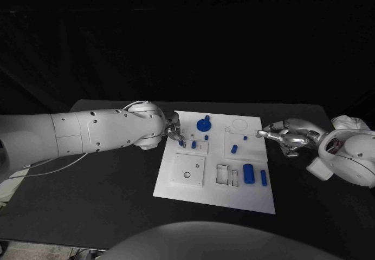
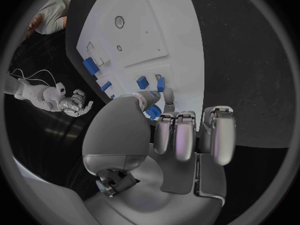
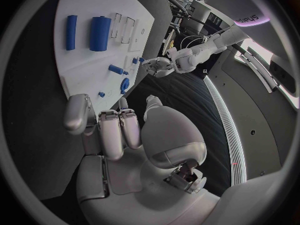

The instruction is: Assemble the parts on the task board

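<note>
Left side first: our left hand (image 1: 173, 131) sits over the board's (image 1: 215, 189) left edge, near its far corner. In the left wrist view the fingers (image 2: 177, 139) are curled down and the thumb tip meets a small blue part (image 2: 152, 112) there. It looks pinched, though we can't tell for sure whether the part is lifted or seated in the board. We judge the step in hand to be picking or pressing this small part at the left cluster.

Moving right across the board: a blue disc with a peg (image 1: 204, 124) stands near the far edge, small pegs (image 1: 194, 144) lie just beside the left hand, and a square recess plate (image 1: 189, 169) lies nearer us. Past the middle, two open rectangular slots (image 1: 227, 175) hold nothing we can see. Right beside them lie a fat blue cylinder (image 1: 249, 174) and a thin bar (image 1: 264, 177), both loose on the surface, not in any slot. A short peg (image 1: 233, 148) lies farther back.

On the right, our right hand (image 1: 283, 138) hovers off the board's right edge over the tabletop (image 1: 102, 206), fingers loosely curled, holding nothing.

Next move, as we read it: the left hand needs a careful upright line-up over a hole and a straight press down.
</note>
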### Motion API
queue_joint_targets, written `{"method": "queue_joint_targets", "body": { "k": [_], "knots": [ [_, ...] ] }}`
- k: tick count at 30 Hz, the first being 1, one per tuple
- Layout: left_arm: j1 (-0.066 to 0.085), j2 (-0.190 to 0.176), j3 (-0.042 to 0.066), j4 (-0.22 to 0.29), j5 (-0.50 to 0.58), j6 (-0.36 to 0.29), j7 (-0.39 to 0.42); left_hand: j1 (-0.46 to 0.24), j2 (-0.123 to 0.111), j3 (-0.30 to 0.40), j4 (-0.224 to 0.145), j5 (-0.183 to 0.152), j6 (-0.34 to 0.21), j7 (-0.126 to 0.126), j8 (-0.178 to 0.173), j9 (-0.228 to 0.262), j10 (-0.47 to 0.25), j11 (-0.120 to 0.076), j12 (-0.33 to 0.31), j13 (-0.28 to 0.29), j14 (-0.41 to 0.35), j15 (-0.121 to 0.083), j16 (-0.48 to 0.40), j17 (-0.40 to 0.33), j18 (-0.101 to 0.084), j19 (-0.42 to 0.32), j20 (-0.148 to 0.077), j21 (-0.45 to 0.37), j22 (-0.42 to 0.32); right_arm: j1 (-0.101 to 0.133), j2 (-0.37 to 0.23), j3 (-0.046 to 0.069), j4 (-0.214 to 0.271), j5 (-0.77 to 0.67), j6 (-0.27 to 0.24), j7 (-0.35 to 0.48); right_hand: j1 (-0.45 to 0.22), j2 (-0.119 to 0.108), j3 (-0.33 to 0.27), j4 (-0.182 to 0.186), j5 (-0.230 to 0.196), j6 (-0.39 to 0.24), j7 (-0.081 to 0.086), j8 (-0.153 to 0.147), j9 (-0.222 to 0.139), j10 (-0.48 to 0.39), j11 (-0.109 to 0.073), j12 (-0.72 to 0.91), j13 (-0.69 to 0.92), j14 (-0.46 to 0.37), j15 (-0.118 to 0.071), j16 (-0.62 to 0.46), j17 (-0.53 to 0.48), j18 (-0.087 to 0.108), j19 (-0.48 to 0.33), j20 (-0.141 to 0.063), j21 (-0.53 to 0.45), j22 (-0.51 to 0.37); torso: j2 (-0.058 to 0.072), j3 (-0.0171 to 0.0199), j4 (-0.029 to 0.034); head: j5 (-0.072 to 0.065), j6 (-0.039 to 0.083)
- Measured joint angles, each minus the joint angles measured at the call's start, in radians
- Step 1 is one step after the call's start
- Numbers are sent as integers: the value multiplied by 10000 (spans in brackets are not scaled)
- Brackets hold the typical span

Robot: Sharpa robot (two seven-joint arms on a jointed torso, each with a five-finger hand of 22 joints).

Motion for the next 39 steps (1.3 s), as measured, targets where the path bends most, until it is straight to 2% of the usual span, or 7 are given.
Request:
{"method": "queue_joint_targets", "body": {
  "k": [15, 39],
  "knots": [
    [-63, 28, 0, 2, -38, -213, -41, -2, -2, 10, -10, 13, 21, 19, -20, -6, 0, 0, 0, 0, 0, 0, 0, -2, 1, 0, 0, 2, 0, -58, 20, 0, -35, 1, -20, 23, 28, -29, 0, 0, -1, 0, 0, 0, 1, 1, 2, 2, -7, 0, 0, 0, -1, -1, 0, 0, 0, 7, 4, 13, 0, 10, 0],
    [-130, 128, 5, -35, -43, -221, -69, -89, -3, 67, -67, -17, 19, 13, -31, 2, 0, 0, 0, 0, 0, 0, 0, -4, 0, 0, 0, 3, -2, -77, 19, 0, -44, 1, -39, 56, 38, -39, -1, 1, -1, 0, 0, 0, 2, -1, -43, 29, 3, 0, 0, 0, 5, 0, 0, -1, 0, 5, 20, 2, -1, 42, 0]
  ]
}}
